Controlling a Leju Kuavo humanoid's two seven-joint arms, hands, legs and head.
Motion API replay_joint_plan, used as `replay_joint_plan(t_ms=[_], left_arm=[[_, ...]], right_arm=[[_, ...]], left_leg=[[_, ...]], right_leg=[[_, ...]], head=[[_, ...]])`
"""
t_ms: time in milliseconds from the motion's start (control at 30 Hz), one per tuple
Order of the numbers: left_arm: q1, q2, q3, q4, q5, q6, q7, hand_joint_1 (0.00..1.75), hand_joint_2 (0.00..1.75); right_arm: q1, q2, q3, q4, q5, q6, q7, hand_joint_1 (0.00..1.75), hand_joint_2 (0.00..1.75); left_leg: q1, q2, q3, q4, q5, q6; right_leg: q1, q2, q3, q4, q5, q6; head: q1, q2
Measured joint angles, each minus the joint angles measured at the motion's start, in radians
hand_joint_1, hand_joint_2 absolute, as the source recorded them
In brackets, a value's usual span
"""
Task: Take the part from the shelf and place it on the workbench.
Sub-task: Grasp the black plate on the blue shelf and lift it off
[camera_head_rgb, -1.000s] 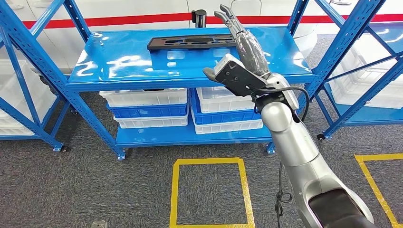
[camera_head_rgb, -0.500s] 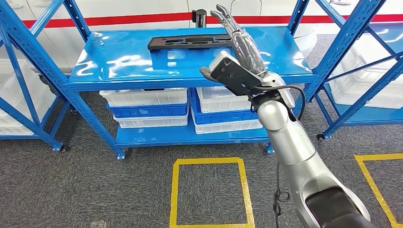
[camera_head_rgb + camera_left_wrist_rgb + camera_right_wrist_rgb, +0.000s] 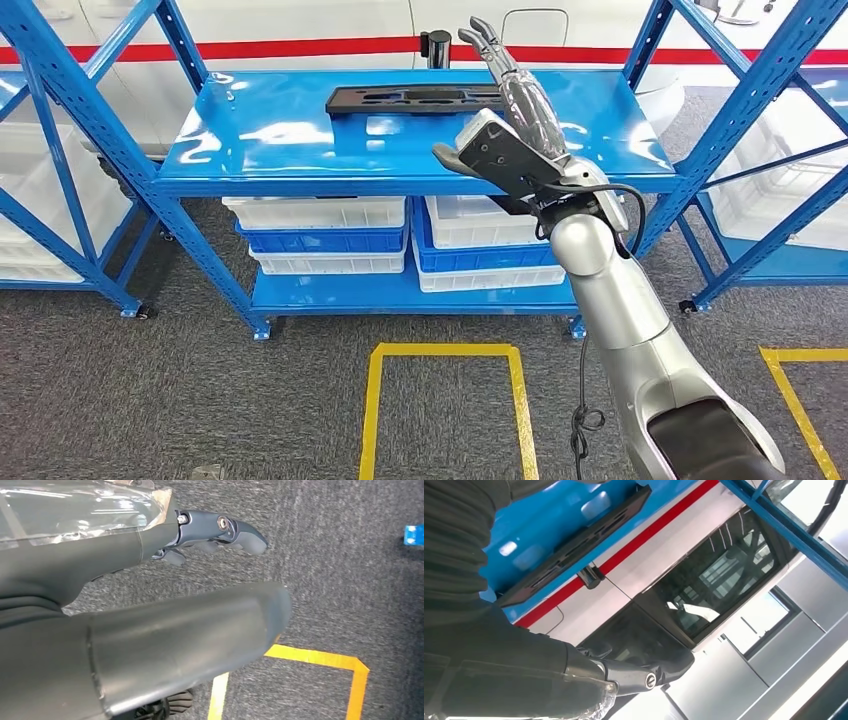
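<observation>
The whole view has shifted a little since a moment ago, so the camera has moved; the right hand [image 3: 515,95] still reaches over the blue shelf [image 3: 300,140], fingers stretched out and holding nothing. The black part [image 3: 415,98] lies flat at the shelf's back, just beside the fingertips. The left hand [image 3: 220,530] hangs over grey carpet, fingers stretched out, empty.

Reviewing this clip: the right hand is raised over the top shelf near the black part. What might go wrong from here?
1. The black part lies flat and thin on the glossy blue shelf; the open right hand may push it backward rather than get under it.
2. The part is long, and the hand is near its right end, so an end grasp may let it tilt or slip.
3. The forearm hangs just above the shelf's front edge and may knock it on descent.
</observation>
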Motion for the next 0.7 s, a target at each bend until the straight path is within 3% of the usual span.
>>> replay_joint_plan(t_ms=[100,167,233,300,367,400,433,500,533,567,633,667,700], left_arm=[[0.001,0.001,-0.003,0.0,-0.002,0.005,0.003,0.0,0.0],[0.001,0.003,-0.007,0.0,-0.003,0.008,0.004,0.0,0.0],[-0.001,0.004,-0.009,-0.001,-0.004,0.009,0.005,0.0,0.0],[0.002,0.004,-0.012,-0.001,-0.004,0.01,0.005,0.0,0.0],[0.006,0.004,-0.014,-0.001,-0.004,0.01,0.005,0.0,0.0],[0.007,0.004,-0.015,-0.001,-0.004,0.01,0.006,0.0,0.0],[0.008,0.005,-0.015,-0.001,-0.004,0.01,0.006,0.0,0.0],[0.011,0.009,-0.015,-0.001,-0.005,0.012,0.006,0.0,0.0],[0.013,0.011,-0.015,-0.001,-0.005,0.012,0.008,0.0,0.0],[0.014,0.013,-0.015,-0.001,-0.005,0.013,0.01,0.0,0.0],[0.013,0.014,-0.016,-0.002,-0.006,0.014,0.012,0.0,0.0],[0.012,0.013,-0.016,-0.002,-0.006,0.014,0.013,0.0,0.0],[0.01,0.013,-0.016,-0.003,-0.006,0.014,0.013,0.0,0.0]], right_arm=[[0.006,-0.006,-0.004,0.006,-0.005,-0.006,-0.004,0.0,1.75],[0.009,-0.008,-0.006,0.007,-0.006,-0.008,-0.005,0.0,1.75],[0.009,-0.008,-0.006,0.007,-0.008,-0.01,-0.007,0.0,1.75],[0.013,-0.008,-0.005,0.008,-0.01,-0.01,-0.007,0.0,1.75],[0.018,-0.008,-0.005,0.01,-0.011,-0.01,-0.007,0.0,1.75],[0.019,-0.007,-0.005,0.011,-0.011,-0.011,-0.007,0.0,1.75],[0.02,-0.007,-0.005,0.011,-0.012,-0.011,-0.007,0.0,1.75],[0.022,-0.006,-0.004,0.014,-0.013,-0.011,-0.007,0.0,1.75],[0.024,-0.005,-0.004,0.016,-0.013,-0.011,-0.007,0.0,1.75],[0.026,-0.003,-0.004,0.017,-0.013,-0.011,-0.007,0.0,1.75],[0.024,0.0,-0.006,0.017,-0.013,-0.013,-0.007,0.0,1.75],[0.022,0.001,-0.008,0.016,-0.013,-0.013,-0.007,0.0,1.75],[0.019,0.002,-0.008,0.015,-0.013,-0.014,-0.008,0.0,1.75]], left_leg=[[-0.001,0.0,0.002,0.006,-0.015,-0.019],[0.003,0.007,-0.01,0.04,-0.012,-0.027],[0.005,0.017,-0.077,0.143,-0.011,-0.037],[0.006,0.021,-0.176,0.264,-0.046,-0.045],[0.006,0.021,-0.244,0.299,-0.079,-0.044],[0.004,0.022,-0.256,0.272,-0.067,-0.039],[0.001,0.022,-0.254,0.22,-0.029,-0.03],[-0.012,0.02,-0.234,0.089,0.107,-0.001],[-0.019,0.019,-0.222,0.044,0.156,0.011],[-0.025,0.019,-0.21,0.015,0.181,0.019],[-0.028,0.02,-0.179,-0.003,0.165,0.025],[-0.027,0.019,-0.16,-0.013,0.156,0.028],[-0.026,0.018,-0.141,-0.019,0.148,0.033]], right_leg=[[0.005,0.002,0.019,-0.029,-0.004,-0.046],[0.002,0.004,0.035,-0.03,-0.008,-0.063],[0.002,0.004,0.057,-0.032,-0.022,-0.078],[0.005,0.004,0.078,-0.033,-0.043,-0.086],[0.008,0.005,0.107,-0.033,-0.067,-0.088],[0.01,0.006,0.125,-0.033,-0.081,-0.088],[0.012,0.006,0.144,-0.034,-0.096,-0.088],[0.016,0.009,0.178,-0.041,-0.125,-0.085],[0.018,0.01,0.192,-0.049,-0.138,-0.081],[0.021,0.012,0.209,-0.056,-0.145,-0.076],[0.027,0.013,0.231,-0.058,-0.139,-0.054],[0.027,0.012,0.227,-0.031,-0.124,-0.043],[0.027,0.011,0.2,0.021,-0.109,-0.036]], head=[[-0.002,0.0],[-0.004,0.0],[-0.005,0.0],[-0.005,0.0],[-0.005,0.0],[-0.005,0.0],[-0.005,0.0],[-0.005,0.0],[-0.005,0.0],[-0.006,0.0],[-0.007,0.0],[-0.007,0.0],[-0.007,0.0]])
